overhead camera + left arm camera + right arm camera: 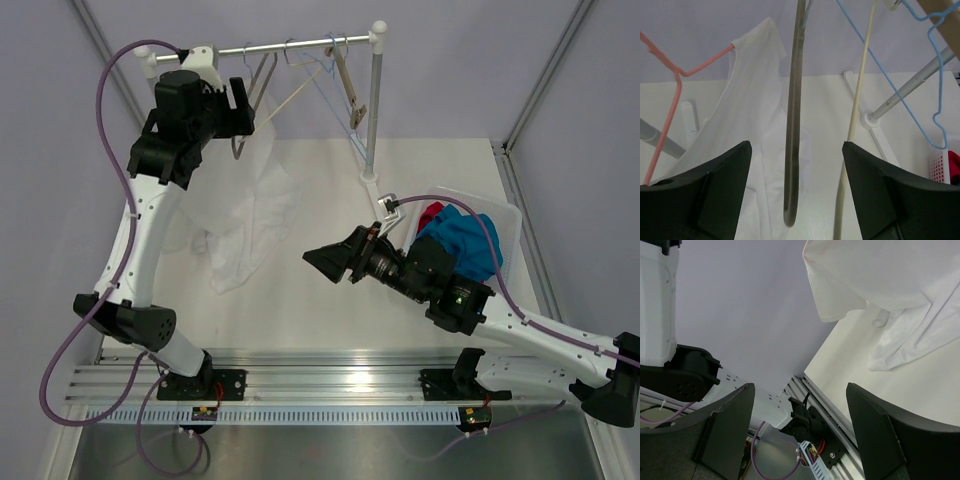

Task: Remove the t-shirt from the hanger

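Note:
A white t-shirt [255,200] hangs from a pink hanger [675,90] on the rack rod [290,45], and its lower part lies crumpled on the table. In the left wrist view the shirt [752,100] hangs off the hanger's right arm. My left gripper [245,108] is up by the rod, open and empty. In its wrist view [796,144] an empty grey hanger [794,125] hangs ahead between the fingers. My right gripper [322,262] is open and empty, high over the table right of the shirt. Its wrist view [800,385] shows the shirt [890,280] at upper right.
Cream [860,90] and blue [935,75] empty hangers hang right of the grey one. The rack's upright pole [375,100] stands at the back right. A white basket [508,222] with blue and red clothes [465,245] sits at the right.

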`<state>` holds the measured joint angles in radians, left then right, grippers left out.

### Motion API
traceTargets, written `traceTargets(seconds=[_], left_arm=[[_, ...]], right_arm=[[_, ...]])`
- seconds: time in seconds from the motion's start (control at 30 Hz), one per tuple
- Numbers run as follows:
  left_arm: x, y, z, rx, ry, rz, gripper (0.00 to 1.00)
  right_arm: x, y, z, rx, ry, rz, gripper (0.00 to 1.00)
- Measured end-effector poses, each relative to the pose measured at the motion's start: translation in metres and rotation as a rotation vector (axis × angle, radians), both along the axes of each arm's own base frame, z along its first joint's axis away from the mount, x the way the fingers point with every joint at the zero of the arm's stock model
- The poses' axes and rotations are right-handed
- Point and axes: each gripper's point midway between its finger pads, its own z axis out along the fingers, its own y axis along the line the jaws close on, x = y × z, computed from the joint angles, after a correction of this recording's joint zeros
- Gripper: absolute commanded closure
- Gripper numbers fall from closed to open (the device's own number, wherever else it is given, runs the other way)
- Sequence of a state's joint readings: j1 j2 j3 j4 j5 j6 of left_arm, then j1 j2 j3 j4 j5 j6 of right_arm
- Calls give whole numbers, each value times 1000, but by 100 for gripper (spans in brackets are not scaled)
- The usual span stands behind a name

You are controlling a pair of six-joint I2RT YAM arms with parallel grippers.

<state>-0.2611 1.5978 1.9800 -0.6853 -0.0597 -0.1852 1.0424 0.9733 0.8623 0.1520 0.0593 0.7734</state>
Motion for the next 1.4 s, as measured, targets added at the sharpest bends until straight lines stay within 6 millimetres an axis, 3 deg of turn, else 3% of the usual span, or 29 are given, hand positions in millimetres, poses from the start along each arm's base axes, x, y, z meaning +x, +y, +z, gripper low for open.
traceTargets(seconds=[0.17, 0.23, 0.33, 0.4, 0.5, 0.57, 0.73, 0.9, 1.03, 1.07, 1.1, 1.2, 1.3, 1.4], left_arm=[[-27, 15, 41, -19, -96, 40, 20], [-38, 27, 58, -29, -144, 75, 35], [-51, 53, 77, -41, -205, 135, 36], [-51, 76, 79, -48, -219, 193, 37], [-38, 105, 62, -36, -195, 268, 38], [-23, 116, 39, -16, -152, 283, 38], [18, 111, -17, 40, -34, 224, 38], [40, 110, -48, 77, 28, 199, 48], [51, 114, -57, 98, 40, 212, 49], [53, 114, -59, 102, 42, 213, 56], [55, 115, -61, 108, 45, 215, 71], [58, 115, -65, 113, 54, 214, 82], [58, 115, -66, 111, 55, 214, 85], [58, 114, -66, 101, 55, 218, 98]], right_arm=[[-5, 3, 0, 0, 0, 15, 17], [-8, 4, 0, -1, 0, 24, 17], [-13, 7, -1, -2, 1, 38, 17], [-16, 9, -2, -4, 1, 48, 17], [-20, 12, -3, -12, -2, 63, 17], [-24, 16, -3, -17, -5, 76, 17], [-31, 23, 1, -23, -22, 102, 17], [-33, 29, 0, -35, -28, 115, 17], [-33, 33, -5, -56, -26, 118, 17], [-32, 33, -6, -62, -26, 118, 17], [-32, 34, -7, -67, -26, 118, 17], [-32, 35, -5, -71, -35, 119, 17], [-31, 37, -3, -74, -41, 119, 17], [-30, 42, -3, -81, -42, 123, 17]])
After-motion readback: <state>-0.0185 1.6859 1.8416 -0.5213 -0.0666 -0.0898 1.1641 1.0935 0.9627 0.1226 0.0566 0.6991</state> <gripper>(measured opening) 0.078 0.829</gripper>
